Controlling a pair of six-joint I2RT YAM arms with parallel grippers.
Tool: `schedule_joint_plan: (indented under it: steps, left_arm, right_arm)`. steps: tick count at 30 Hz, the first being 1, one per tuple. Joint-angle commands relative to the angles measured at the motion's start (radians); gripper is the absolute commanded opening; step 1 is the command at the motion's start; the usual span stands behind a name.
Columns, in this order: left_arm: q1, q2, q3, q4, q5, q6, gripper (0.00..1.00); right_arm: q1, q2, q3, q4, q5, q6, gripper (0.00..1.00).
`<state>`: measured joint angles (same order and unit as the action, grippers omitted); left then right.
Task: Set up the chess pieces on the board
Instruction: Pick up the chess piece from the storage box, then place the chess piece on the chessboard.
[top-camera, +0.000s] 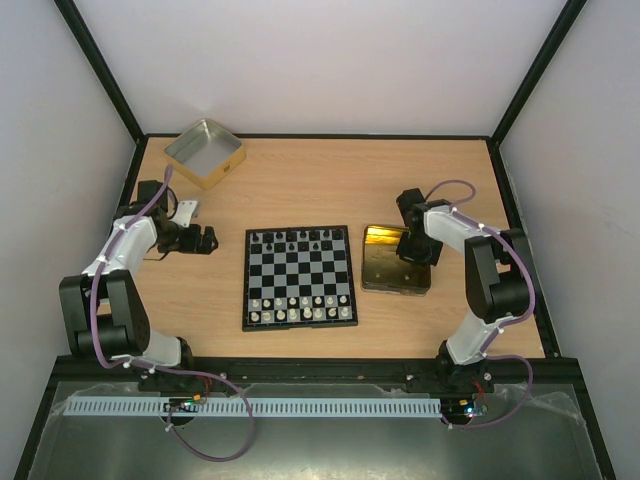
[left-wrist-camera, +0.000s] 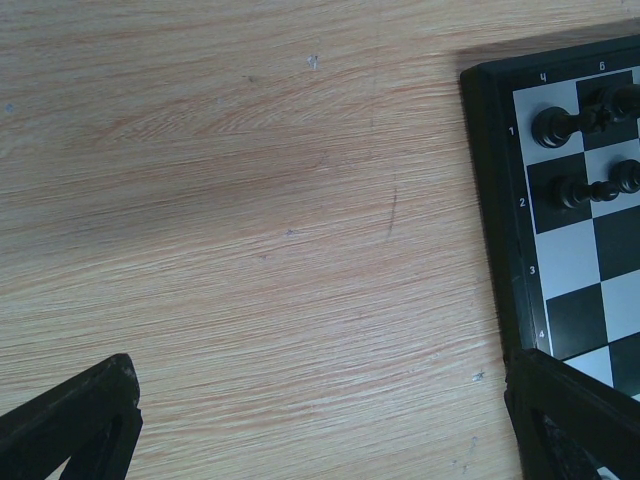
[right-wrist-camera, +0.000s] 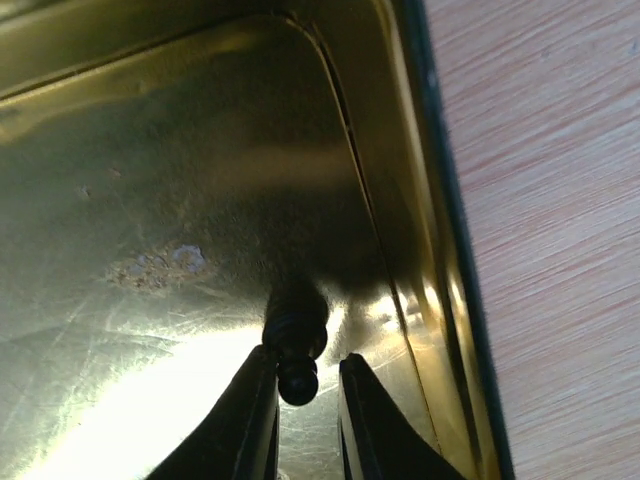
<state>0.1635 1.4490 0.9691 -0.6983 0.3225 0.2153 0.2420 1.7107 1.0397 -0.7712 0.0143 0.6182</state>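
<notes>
Chessboard (top-camera: 299, 277), small, square, black-and-pale-grey checked, on light wooden surface (top-camera: 300, 180). Right of board, inside shiny gold tin (top-camera: 385, 275), right jaws set close around tiny black peg-like chess piece (right-wrist-camera: 296, 345), firm pinch impossible to tell. Left of board, left jaws spread wide above surface.

The board (top-camera: 298, 275) has its middle rows free; black pieces (top-camera: 303, 236) crowd the far rows, white pieces (top-camera: 318, 300) the near rows. Behind it lies bare table (top-camera: 330, 180).
</notes>
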Motion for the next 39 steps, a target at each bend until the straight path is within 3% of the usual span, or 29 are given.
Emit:
schedule_joint_plan:
  steps: [1, 5, 24, 34, 39]
  left_arm:
    - [0.007, -0.009, -0.010, -0.009, 0.016, -0.005, 0.99]
    - [0.007, -0.014, -0.013, -0.008, 0.016, -0.008, 0.99]
    - [0.006, -0.012, -0.021, 0.000, 0.019, -0.007, 0.99]
    - [0.007, -0.015, -0.023, 0.003, 0.018, -0.008, 0.99]
    - [0.009, -0.026, -0.024, 0.005, 0.016, -0.010, 0.99]
  right_arm:
    - [-0.004, 0.005, -0.020, 0.021, 0.008, 0.011, 0.12]
    - [-0.004, -0.007, -0.003, 0.010, 0.027, 0.012, 0.02]
    - [0.040, -0.068, 0.088, -0.063, 0.048, 0.005, 0.02]
    - [0.335, 0.011, 0.343, -0.142, 0.034, 0.092, 0.03]
    - [0.423, 0.082, 0.405, -0.124, 0.005, 0.106, 0.03]
